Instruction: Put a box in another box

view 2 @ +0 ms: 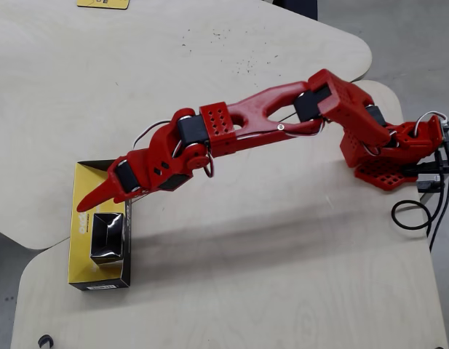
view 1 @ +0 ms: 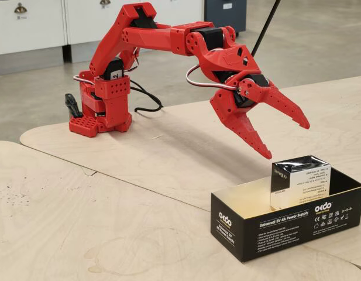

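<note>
The small black-and-white box [view 1: 300,181] stands upright inside the long black box [view 1: 274,225], near its right end in the fixed view. In the overhead view the small box [view 2: 108,236] sits on the long box's pale yellow inside [view 2: 82,251]. My red gripper [view 1: 288,141] hangs open and empty just above the small box, without touching it. In the overhead view the gripper [view 2: 100,203] is over the long box's upper half, its fingers pointing down to the left.
The arm's base [view 1: 101,111] is clamped at the far end of the plywood table, with a black cable [view 2: 417,218] beside it. Two plywood tabletops meet at a straight seam. The long box stands close to a table edge [view 2: 35,251]. White cabinets [view 1: 28,26] stand behind.
</note>
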`<state>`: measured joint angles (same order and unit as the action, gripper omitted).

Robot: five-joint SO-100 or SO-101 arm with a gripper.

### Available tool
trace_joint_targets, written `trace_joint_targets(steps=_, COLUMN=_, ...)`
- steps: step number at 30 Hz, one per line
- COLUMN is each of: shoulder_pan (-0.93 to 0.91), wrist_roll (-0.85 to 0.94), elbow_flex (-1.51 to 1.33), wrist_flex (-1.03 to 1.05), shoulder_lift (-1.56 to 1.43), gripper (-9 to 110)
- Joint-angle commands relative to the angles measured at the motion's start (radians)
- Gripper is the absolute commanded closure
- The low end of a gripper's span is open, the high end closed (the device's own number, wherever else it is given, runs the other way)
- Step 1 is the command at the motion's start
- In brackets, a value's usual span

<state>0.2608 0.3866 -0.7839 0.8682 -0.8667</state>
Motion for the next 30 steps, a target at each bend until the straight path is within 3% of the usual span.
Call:
trace_joint_targets(steps=1, shoulder_pan=0.026, wrist_roll=0.077, elbow_flex=-0.025, wrist_flex=0.055, shoulder_lift=-0.227, gripper=63)
trace_joint_targets(steps=10, shoulder_pan=0.063, wrist_roll=0.314, elbow_flex=-0.307, wrist_flex=0.377, shoulder_lift=-0.612, gripper=64)
trace_joint_targets(steps=16, shoulder_pan=-0.021, wrist_roll=0.399, elbow_flex=-0.594, wrist_flex=0.523, shoulder_lift=-0.871, gripper=67)
trace_joint_targets(steps=30, shoulder_pan=-0.305, wrist_roll=0.611, elbow_flex=-1.437, wrist_flex=0.505, shoulder_lift=-1.494, gripper=76)
